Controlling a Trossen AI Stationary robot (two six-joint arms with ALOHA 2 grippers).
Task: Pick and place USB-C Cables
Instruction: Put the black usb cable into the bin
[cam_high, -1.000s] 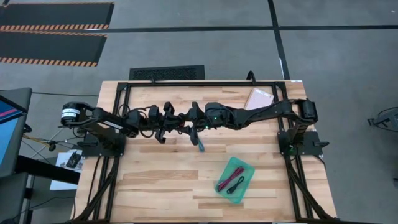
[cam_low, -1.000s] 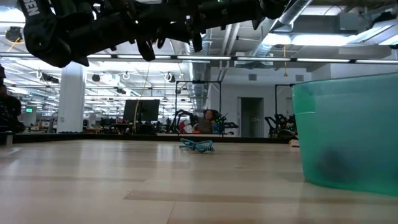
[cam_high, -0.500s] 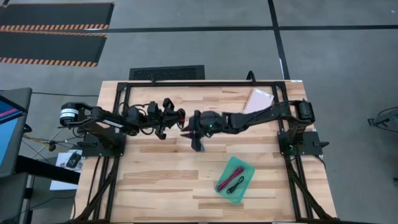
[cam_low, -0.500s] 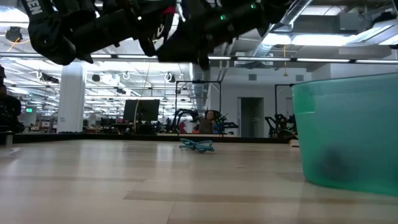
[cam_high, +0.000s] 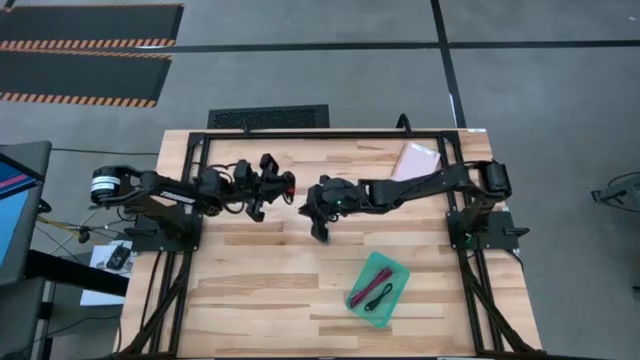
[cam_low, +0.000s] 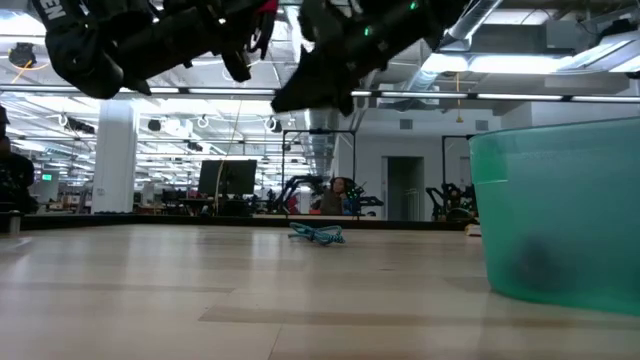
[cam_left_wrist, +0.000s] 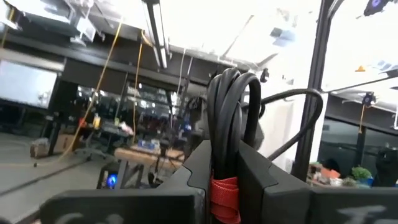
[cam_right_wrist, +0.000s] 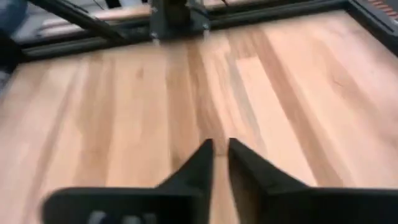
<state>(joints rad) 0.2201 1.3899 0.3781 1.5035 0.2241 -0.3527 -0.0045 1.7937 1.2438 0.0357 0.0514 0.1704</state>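
In the left wrist view a black coiled cable with a red band stands between the fingers of my left gripper, which is shut on it high above the table's far middle. The teal-blue cable lies flat on the wood. My right gripper hangs above it, slanting down, with a narrow gap between its fingers and nothing in it. In the high view that gripper covers the teal cable. A maroon cable and a dark cable lie in the green tray. My left gripper pinches the black bundle between its two fingers at the end with the red band. The looped end sticks out past the fingertips. The fingers come from the table's left, slanting a little upward. The bundle is lifted clear of the table.
The translucent green tray stands at the near right. A pale pink packet lies at the far right by the black frame. Bare wood spreads over the near left.
My right gripper has tipped its fingers downward toward the table and drawn back a little toward the right. In the high view it now covers the teal cable. The teal cable has not moved.
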